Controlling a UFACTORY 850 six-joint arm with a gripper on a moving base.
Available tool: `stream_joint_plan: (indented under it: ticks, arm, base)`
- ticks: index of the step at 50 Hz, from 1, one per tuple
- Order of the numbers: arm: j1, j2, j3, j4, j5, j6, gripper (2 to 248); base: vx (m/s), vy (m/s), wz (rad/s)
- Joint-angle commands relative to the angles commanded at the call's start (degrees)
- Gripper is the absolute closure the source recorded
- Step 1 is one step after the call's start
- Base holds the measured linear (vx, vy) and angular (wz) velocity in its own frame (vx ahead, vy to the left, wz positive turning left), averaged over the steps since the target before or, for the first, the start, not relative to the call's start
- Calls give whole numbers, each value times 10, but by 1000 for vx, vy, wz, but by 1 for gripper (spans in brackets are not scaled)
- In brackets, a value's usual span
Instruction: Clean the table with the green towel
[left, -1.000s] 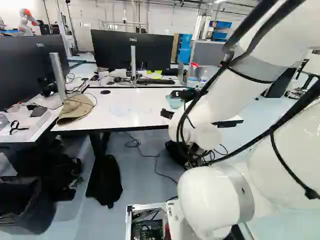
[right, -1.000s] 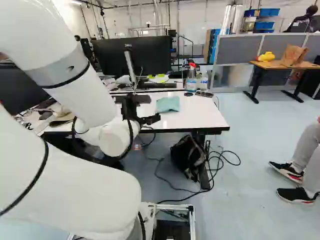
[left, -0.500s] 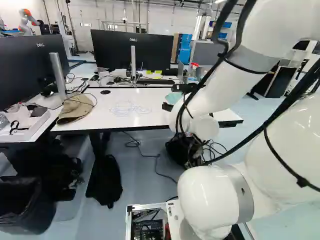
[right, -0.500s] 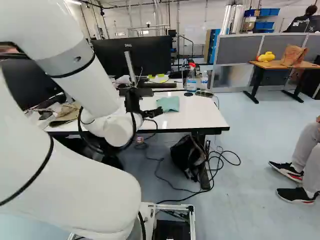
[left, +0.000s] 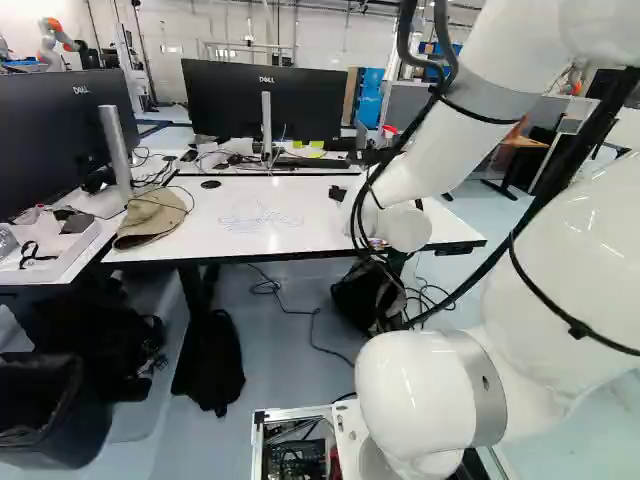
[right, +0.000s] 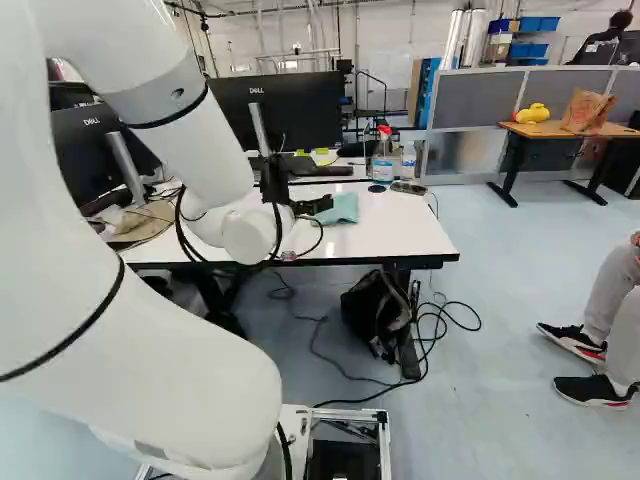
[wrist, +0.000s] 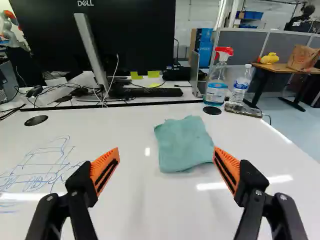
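Note:
My gripper (right: 318, 205) hangs over the white table (right: 390, 225) in the right base view, at the near left side of the towel. In the wrist view the gripper (wrist: 166, 151) stands wide open with nothing between its orange pads. The green towel (wrist: 184, 143) lies loosely folded and flat on the table, ahead of the fingers and nearer the one with the spray bottle beyond it. Blue scribbled lines (wrist: 47, 165) mark the tabletop on the other side. The arm hides the towel in the left base view.
A spray bottle (wrist: 217, 80), a clear bottle (wrist: 241, 85) and a dark phone-like item (wrist: 243, 110) stand or lie beyond the towel. Monitors (left: 265, 100) rise behind. A tan cloth bag (left: 152, 217) lies at the table's left. Another robot (left: 55, 42) is far back.
My arm has shifted forward over the table, bringing the open gripper closer to the towel. In the left base view the arm now covers the towel. The base has stayed in place.

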Motion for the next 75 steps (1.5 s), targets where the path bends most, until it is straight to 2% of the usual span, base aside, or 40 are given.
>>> stream_joint_plan:
  ticks: [8,53,75]
  arm:
    - [-11,-11,-22,0,0,0,3]
    - [-62,-138,-148,0,-1,0,3]
    - [-80,-201,-218,0,-46,0,3]
  base:
    - [0,0,0]
    - [0,0,0]
    - [0,0,0]
